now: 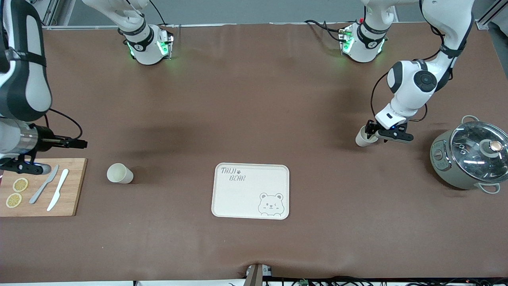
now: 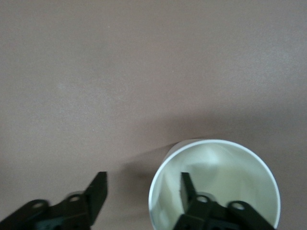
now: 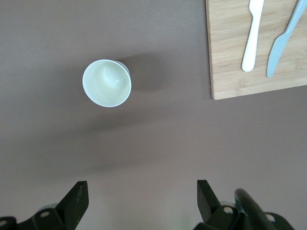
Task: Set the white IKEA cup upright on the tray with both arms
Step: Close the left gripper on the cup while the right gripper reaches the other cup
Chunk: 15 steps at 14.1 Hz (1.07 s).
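The left gripper (image 1: 372,132) is sitting low at a white cup (image 1: 363,137) toward the left arm's end of the table, with the fingers spread apart and straddling the cup's wall: in the left wrist view one finger (image 2: 188,188) is reaching down inside the cup (image 2: 216,179) while the other finger (image 2: 97,190) is standing outside it, clear of the wall, so nothing is being squeezed. This cup is standing upright on the brown table cover (image 1: 254,119), well apart from the tray (image 1: 251,191), which is lying bare and nearer to the front camera, about midway along the table. A second white cup (image 1: 119,173) is standing upright on the cover between the tray and a wooden cutting board (image 1: 75,186) at the right arm's end. The right gripper (image 3: 139,201) is hanging over the cover near that second cup (image 3: 106,83), its fingers gaping wide and holding nothing. Two knives (image 1: 51,189) and two lemon slices (image 1: 16,192) are lying on the board. A grey pot with a glass lid (image 1: 472,155) is sitting at the left arm's end, near the first cup.
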Each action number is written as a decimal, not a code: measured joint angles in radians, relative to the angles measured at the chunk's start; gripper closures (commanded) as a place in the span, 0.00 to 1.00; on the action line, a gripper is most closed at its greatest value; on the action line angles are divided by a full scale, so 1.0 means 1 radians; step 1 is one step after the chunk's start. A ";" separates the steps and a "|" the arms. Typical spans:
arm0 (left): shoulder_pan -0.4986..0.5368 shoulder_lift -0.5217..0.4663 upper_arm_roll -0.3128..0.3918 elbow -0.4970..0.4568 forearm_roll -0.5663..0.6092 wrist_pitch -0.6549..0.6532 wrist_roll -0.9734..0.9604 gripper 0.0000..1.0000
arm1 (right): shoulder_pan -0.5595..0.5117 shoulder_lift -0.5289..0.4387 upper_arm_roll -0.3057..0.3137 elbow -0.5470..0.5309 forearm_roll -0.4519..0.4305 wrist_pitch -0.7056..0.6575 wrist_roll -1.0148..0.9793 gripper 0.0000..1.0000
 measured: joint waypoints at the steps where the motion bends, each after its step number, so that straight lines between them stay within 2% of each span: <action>1: 0.000 0.000 -0.001 0.001 0.000 0.001 0.002 1.00 | 0.000 0.002 0.000 -0.012 0.000 0.020 0.002 0.00; 9: -0.005 -0.001 -0.009 0.023 0.000 0.002 0.006 1.00 | -0.001 0.002 -0.002 -0.139 0.000 0.191 0.037 0.00; 15: -0.005 0.003 -0.035 0.091 0.000 -0.037 -0.022 1.00 | -0.003 0.002 -0.003 -0.256 0.000 0.354 0.043 0.00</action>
